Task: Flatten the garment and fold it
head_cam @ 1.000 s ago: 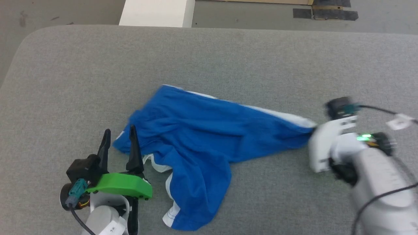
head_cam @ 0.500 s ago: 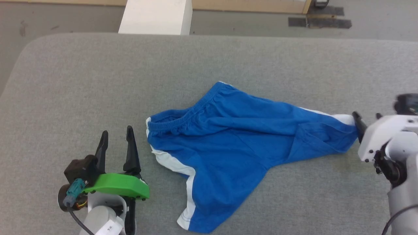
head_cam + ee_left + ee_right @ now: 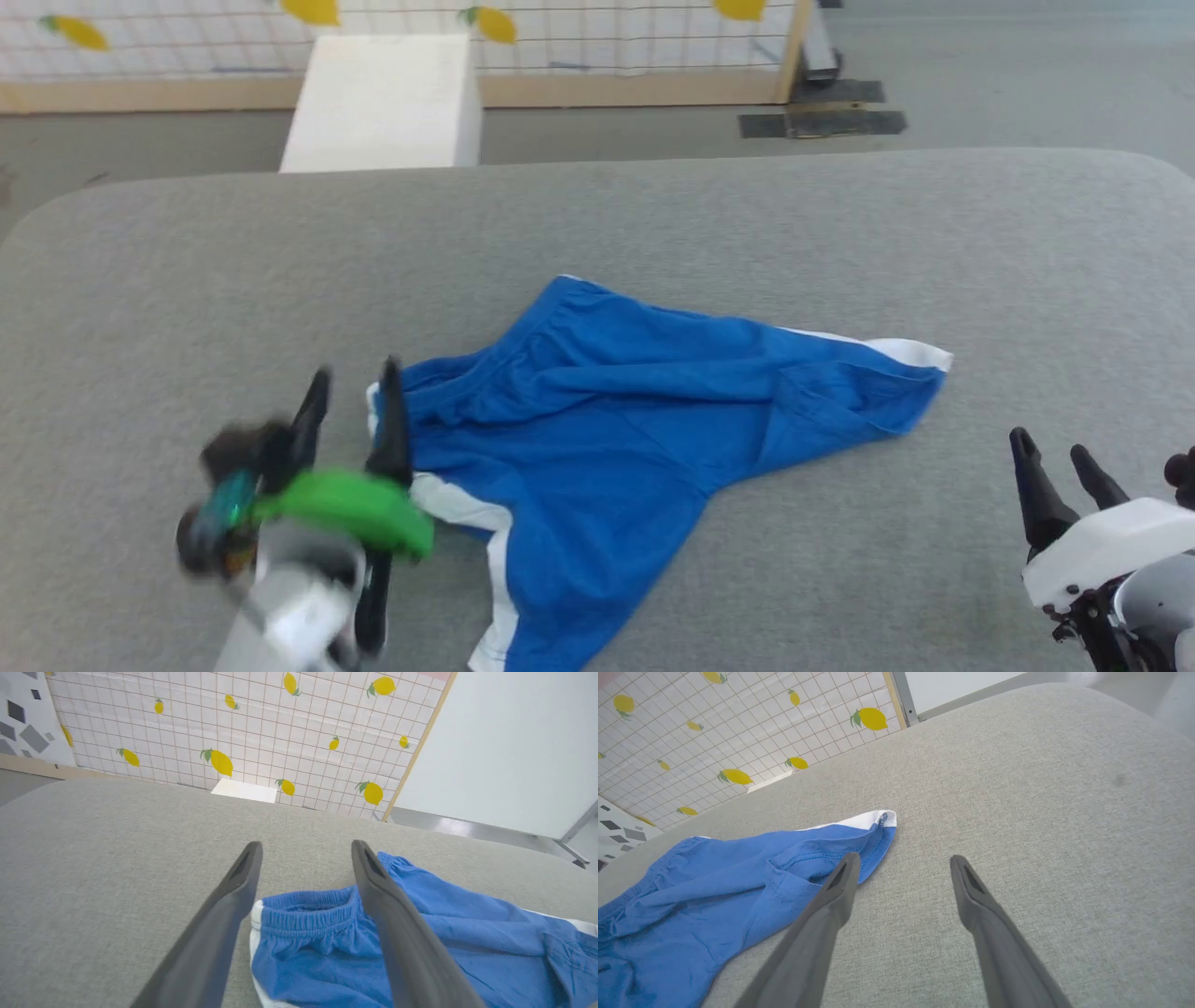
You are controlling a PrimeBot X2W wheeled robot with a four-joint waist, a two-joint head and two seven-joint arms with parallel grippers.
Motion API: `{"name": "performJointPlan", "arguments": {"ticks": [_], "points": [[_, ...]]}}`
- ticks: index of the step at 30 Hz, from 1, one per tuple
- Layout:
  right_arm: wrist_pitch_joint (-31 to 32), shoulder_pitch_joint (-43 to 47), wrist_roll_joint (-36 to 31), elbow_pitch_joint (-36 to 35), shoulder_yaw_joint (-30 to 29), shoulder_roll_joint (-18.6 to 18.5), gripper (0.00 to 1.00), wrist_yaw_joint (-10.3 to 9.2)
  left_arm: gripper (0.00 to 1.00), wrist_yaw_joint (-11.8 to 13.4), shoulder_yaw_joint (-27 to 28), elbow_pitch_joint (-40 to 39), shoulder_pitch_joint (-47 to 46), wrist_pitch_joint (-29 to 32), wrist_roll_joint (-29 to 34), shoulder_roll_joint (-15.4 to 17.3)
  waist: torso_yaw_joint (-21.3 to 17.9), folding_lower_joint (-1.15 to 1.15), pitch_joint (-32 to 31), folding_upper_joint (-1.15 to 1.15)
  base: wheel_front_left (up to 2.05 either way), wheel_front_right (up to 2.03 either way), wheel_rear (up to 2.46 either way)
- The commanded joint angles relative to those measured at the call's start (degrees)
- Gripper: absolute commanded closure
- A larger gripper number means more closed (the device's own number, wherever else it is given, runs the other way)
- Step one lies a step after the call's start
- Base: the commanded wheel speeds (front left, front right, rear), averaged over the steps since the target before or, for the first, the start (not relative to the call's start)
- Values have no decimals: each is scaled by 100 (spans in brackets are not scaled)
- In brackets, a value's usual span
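Note:
The garment (image 3: 616, 411), bright blue shorts with white side stripes, lies spread and creased on the grey table (image 3: 653, 215). Its gathered waistband (image 3: 303, 905) faces the left, and one leg hem with a white corner (image 3: 920, 355) points right. My left gripper (image 3: 353, 383) is open at the waistband's left end, its right finger over the fabric edge. In the left wrist view the gripper (image 3: 306, 847) straddles the waistband corner. My right gripper (image 3: 1050, 453) stands open low at the right, apart from the leg hem (image 3: 878, 830). In its wrist view the gripper (image 3: 903, 861) holds nothing.
A white box (image 3: 383, 103) stands on the floor beyond the table's far edge. A tiled wall with lemon prints (image 3: 243, 728) rises behind it. Dark tape patches (image 3: 822, 117) mark the floor at the back right.
My right gripper has let go of the leg hem and drawn back to the lower right. The garment has spread out flatter. The head camera has tilted up, showing more floor and wall.

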Motion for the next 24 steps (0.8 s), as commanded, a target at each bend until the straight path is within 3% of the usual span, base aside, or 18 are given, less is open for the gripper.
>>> {"name": "performJointPlan", "arguments": {"ticks": [1,4,11,18,19,20,21,24], "points": [[-57,18,37,-90,42,-1,0,-9,0,-54,-76,25,-391,270,-5,68,-204,0,17,0,0,0,0],[-64,-47,50,-197,90,-1,0,-9,0,-133,-311,259,-1143,1210,27,175,-364,0,159,0,0,0,0],[-134,-422,150,-240,406,0,0,-9,0,-251,-815,1595,-2508,4062,96,487,-838,0,661,0,0,0,0],[-313,-439,170,-77,305,0,0,-9,0,-95,-1010,2307,-2609,5304,303,871,-1038,0,852,0,0,0,0],[-332,-419,155,-63,263,0,0,-9,18,-58,-1013,2374,-2535,5493,276,884,-1015,0,845,0,0,0,0],[-340,-407,148,-59,241,0,0,-9,69,-56,-1014,2383,-2497,5567,254,884,-998,0,838,0,0,0,0],[-349,-385,135,-49,203,0,0,-9,100,-76,-950,2375,-2407,5684,113,846,-960,0,818,0,0,0,0],[-348,-374,120,-42,212,0,0,-9,100,-125,-724,2232,-2200,5727,-227,810,-849,0,740,0,0,0,0]]}}
